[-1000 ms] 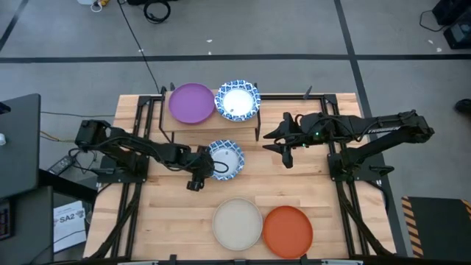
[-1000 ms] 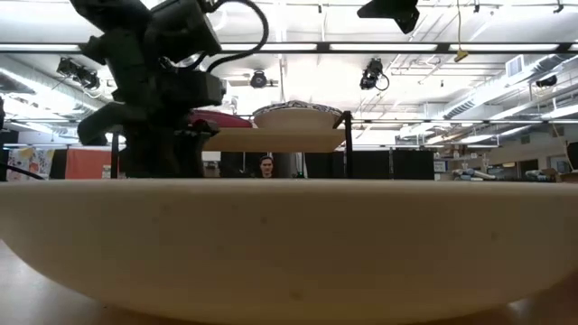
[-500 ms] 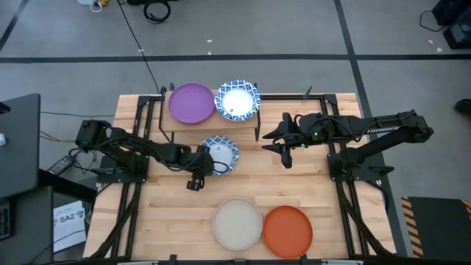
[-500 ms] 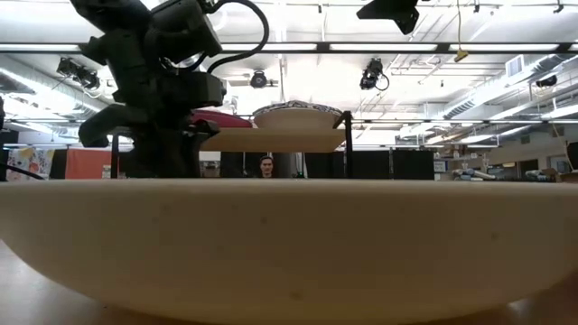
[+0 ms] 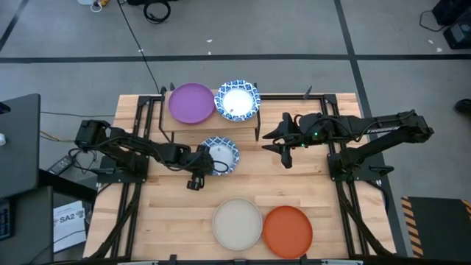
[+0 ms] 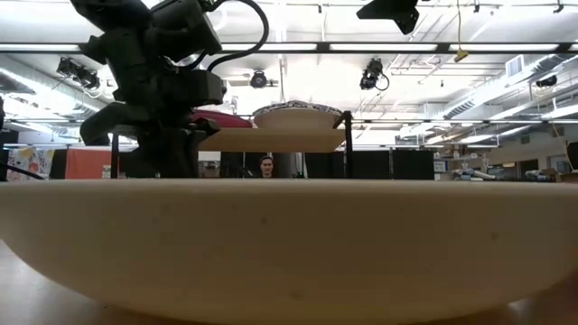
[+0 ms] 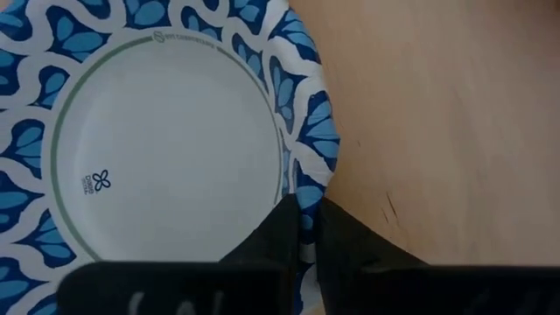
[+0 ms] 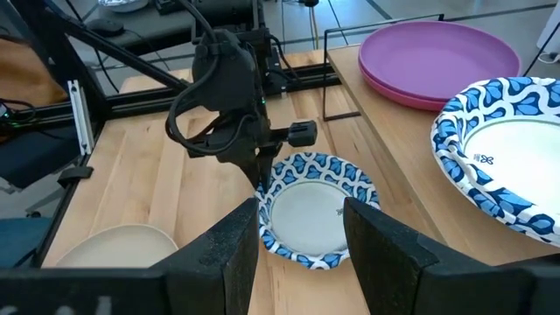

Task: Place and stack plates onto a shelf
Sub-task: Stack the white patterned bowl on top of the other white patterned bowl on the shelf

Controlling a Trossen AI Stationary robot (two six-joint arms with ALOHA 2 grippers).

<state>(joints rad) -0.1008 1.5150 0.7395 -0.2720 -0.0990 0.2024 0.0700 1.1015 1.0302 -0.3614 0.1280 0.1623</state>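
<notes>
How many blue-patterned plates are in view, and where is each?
2 for certain. One plate sits on the shelf beside the purple plate; the other lies on the table, its rim pinched by the left gripper. More may be hidden in stacks.

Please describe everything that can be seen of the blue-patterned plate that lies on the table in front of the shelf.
The blue-patterned plate is round, with a plain white centre, a thin green ring and a blue-and-white wavy rim; it looks like paper. A small blue mark is printed inside it. It lies on the wooden table, just in front of the shelf, apart from the other plates. The left gripper is shut on its rim, one finger on each side of the edge. Whether it is lifted off the table cannot be told.
</notes>
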